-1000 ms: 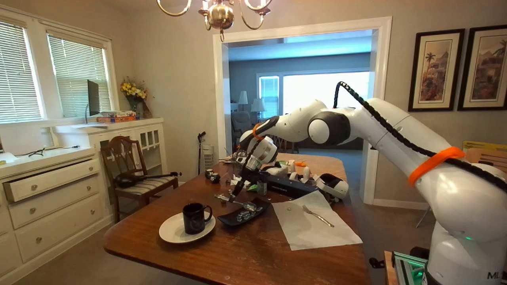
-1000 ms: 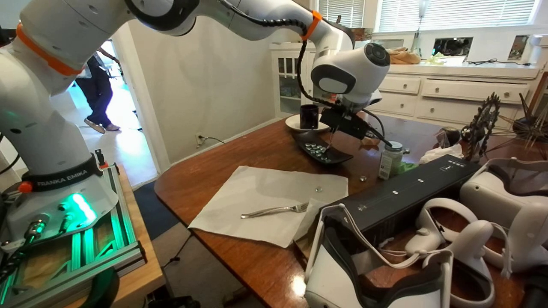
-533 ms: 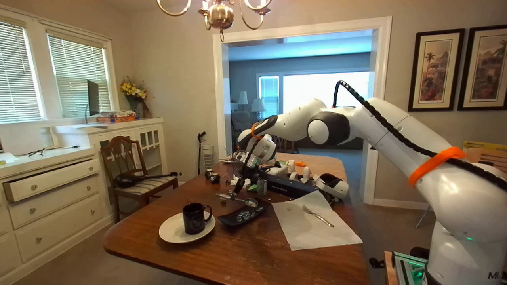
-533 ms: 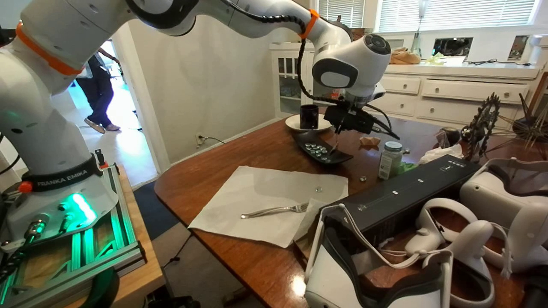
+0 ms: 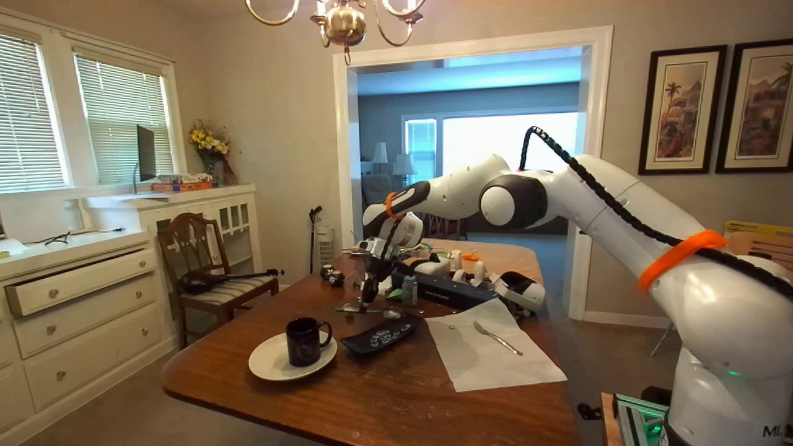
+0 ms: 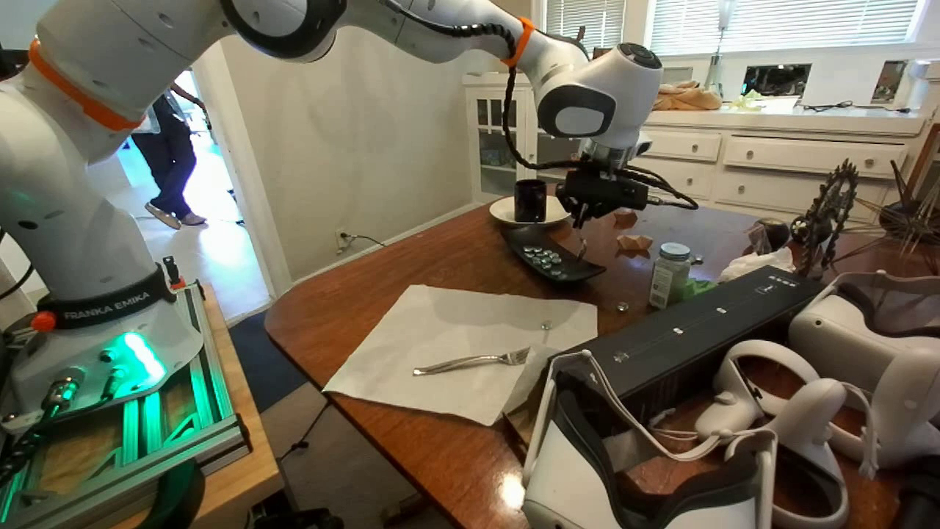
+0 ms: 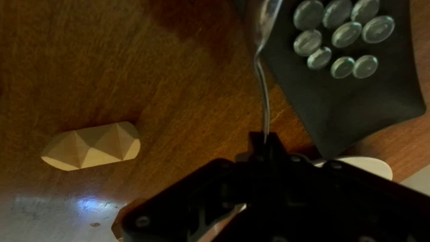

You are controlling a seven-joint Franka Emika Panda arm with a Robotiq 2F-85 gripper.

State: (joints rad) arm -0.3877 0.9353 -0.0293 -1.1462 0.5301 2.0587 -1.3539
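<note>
Gripper (image 7: 265,137): fingers drawn together with almost no gap, pinching the thin handle of a spoon (image 7: 260,72) just off the edge of the black tray (image 7: 362,97).
Spoon bowl: blurred and cut off in the wrist view, where it overlaps the tray's long edge; whether it touches the tray or carries anything cannot be told.
Handling: the slim handle could twist in so narrow a pinch, so small, slow wrist turns should suit it best, with the bowl checked against the tray's edge in both exterior views.
Glass gems (image 7: 347,34): clear, flattened, clustered inside the tray.
Faceted block (image 7: 97,146): on the wooden table (image 5: 372,396), beside the tray and apart from it.
Mug (image 5: 303,342): black, upright on a white plate (image 5: 265,362) just beside one tray end.
Fork (image 5: 499,339): on a paper sheet (image 5: 483,368) near the tray's opposite end.
Jar (image 6: 670,278): lidded, near the tray.
VR headsets (image 6: 631,499): well apart from the tray, past a long dark box (image 6: 705,323).
</note>
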